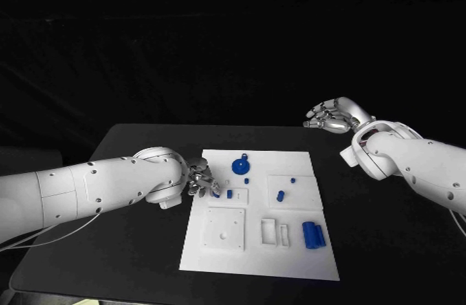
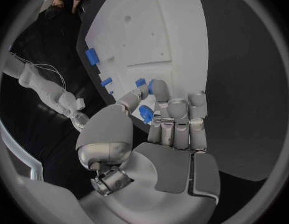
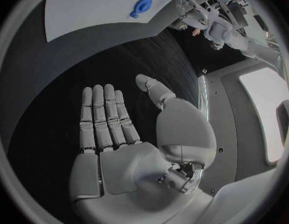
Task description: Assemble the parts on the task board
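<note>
Left hand (image 1: pixel 199 181): at the board's left edge, fingers pinched round a small blue part (image 2: pixel 146 114). Holding it just above the board.
Right hand (image 1: pixel 333 115): far right, well away from the board, over the black table (image 1: pixel 136 143). Fingers flat & apart in the wrist view, nothing in it.
Task board (image 1: pixel 291 264): white plate, middle of table.
Round blue part (image 1: pixel 241 165): on the far part of the board.
Blue block (image 1: pixel 312 234): near right of the board, prob. not placed yet.
Small blue bits (image 1: pixel 279 196): around the board's middle; can't tell if they're in their slots.
Done so far: looks like v. little.
Left to do: most parts, incl. the held one.
</note>
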Available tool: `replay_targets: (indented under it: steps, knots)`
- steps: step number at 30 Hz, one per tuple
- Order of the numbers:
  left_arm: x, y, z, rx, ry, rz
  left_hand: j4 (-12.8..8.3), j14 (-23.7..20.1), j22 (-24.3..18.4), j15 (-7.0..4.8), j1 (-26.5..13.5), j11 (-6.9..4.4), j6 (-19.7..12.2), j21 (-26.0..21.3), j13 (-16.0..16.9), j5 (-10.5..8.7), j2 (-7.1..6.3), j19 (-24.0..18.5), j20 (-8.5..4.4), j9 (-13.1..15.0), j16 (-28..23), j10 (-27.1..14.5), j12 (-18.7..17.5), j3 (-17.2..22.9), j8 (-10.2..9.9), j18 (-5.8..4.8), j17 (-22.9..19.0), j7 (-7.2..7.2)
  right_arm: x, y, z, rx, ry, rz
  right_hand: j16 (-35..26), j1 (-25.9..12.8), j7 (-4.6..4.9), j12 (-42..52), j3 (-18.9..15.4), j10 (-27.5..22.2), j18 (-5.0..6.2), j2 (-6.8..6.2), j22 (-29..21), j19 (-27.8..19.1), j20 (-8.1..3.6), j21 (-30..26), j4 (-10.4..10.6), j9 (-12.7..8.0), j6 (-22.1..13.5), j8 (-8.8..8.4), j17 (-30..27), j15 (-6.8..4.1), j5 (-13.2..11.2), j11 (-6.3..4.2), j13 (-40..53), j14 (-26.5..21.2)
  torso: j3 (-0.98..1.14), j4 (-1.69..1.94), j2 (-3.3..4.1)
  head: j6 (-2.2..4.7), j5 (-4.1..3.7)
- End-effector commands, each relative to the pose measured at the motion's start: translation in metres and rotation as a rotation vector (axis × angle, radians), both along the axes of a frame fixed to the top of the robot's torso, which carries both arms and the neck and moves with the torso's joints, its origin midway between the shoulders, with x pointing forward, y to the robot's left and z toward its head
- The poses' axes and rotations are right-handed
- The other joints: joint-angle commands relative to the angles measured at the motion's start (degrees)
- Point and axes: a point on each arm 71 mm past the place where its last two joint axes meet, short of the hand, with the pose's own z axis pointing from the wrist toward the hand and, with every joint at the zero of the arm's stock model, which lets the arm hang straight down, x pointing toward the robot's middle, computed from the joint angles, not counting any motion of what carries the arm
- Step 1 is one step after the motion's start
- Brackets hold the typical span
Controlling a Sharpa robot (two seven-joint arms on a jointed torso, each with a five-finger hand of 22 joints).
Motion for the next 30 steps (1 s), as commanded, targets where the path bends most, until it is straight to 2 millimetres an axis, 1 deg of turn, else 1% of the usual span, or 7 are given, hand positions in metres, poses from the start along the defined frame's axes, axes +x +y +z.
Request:
replay_targets:
  steps: [1, 6, 30]
  knots:
    - [-0.0003, -0.0024, -0.0017, 0.017, -0.009, -0.018, -2.27, 3.27, 1.04, -3.39, 0.02, -2.09, 1.34, 0.21, 0.10, 0.34, 0.67, 0.30, -6.74, 0.11, 0.29, 2.51, 0.29, 2.27, 5.46, 0.28, 0.09, -1.05, -0.0003, 0.0023, 0.0000, -0.001, 0.003, 0.017, 0.26, 0.08, 0.10, 0.19, -0.23, 0.15, 0.87, 0.21, 0.08, 0.04, 0.30, -0.30, -0.05, -0.05, -0.34, 0.12, -0.07, -0.14, 0.27, 0.04, -0.10, -0.39, 0.03, -0.01, -0.02, -0.13, 0.02]
    - [0.0003, -0.0025, -0.0046, 0.029, -0.017, -0.021, -2.24, 3.33, 1.03, -3.41, -0.08, -2.11, 1.41, 0.25, 0.17, 0.38, 0.65, 0.34, -6.76, 0.10, 0.35, 2.56, 0.37, 2.25, 5.53, 0.29, 0.13, -1.08, -0.0003, 0.0032, -0.0006, -0.001, 0.004, 0.019, 0.29, 0.09, 0.10, 0.19, -0.23, 0.15, 0.87, 0.22, 0.10, 0.04, 0.31, -0.31, -0.05, -0.06, -0.34, 0.12, -0.10, -0.14, 0.29, 0.04, -0.12, -0.40, 0.04, -0.02, 0.01, -0.15, -0.02]
    - [-0.0004, -0.0041, -0.0036, 0.028, -0.049, -0.022, -2.26, 3.43, 1.03, -3.48, -0.10, -2.19, 1.50, 0.36, 0.35, 0.46, 0.79, 0.46, -6.84, 0.07, 0.48, 2.57, 0.52, 2.38, 5.65, 0.36, 0.21, -1.15, -0.0003, 0.0032, -0.0010, -0.001, 0.007, 0.021, 0.39, 0.03, 0.11, 0.24, -0.26, 0.14, 0.88, 0.26, 0.16, 0.03, 0.34, -0.36, -0.01, -0.08, -0.34, 0.12, -0.25, -0.13, 0.33, 0.05, -0.23, -0.45, 0.03, -0.02, -0.03, -0.26, -0.13]
